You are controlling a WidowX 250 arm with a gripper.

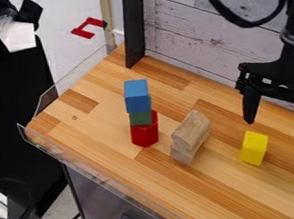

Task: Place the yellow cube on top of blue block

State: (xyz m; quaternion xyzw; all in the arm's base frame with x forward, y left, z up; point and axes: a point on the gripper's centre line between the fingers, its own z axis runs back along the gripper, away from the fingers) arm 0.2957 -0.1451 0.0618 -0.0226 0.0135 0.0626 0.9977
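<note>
"Where's the yellow cube (254, 147) from the gripper (277, 129)?"

"Below its spread, empty grasp, slightly toward view-left; the cube's longer axis looks upright."

"And the blue block (137, 96)?"

"Well off to the gripper's view-left, capping the green block (140, 118) and red block (144, 133): smooth, flat faces above a striped, grainy wooden counter (152, 181)"

Wooden counter (88, 124) holds: blue block (136, 96) on green block (140, 118) on red block (145, 134); stacked bare-wood blocks (191, 128); yellow block (254, 147), upright. Black gripper (276, 129) hangs open near it.
</note>
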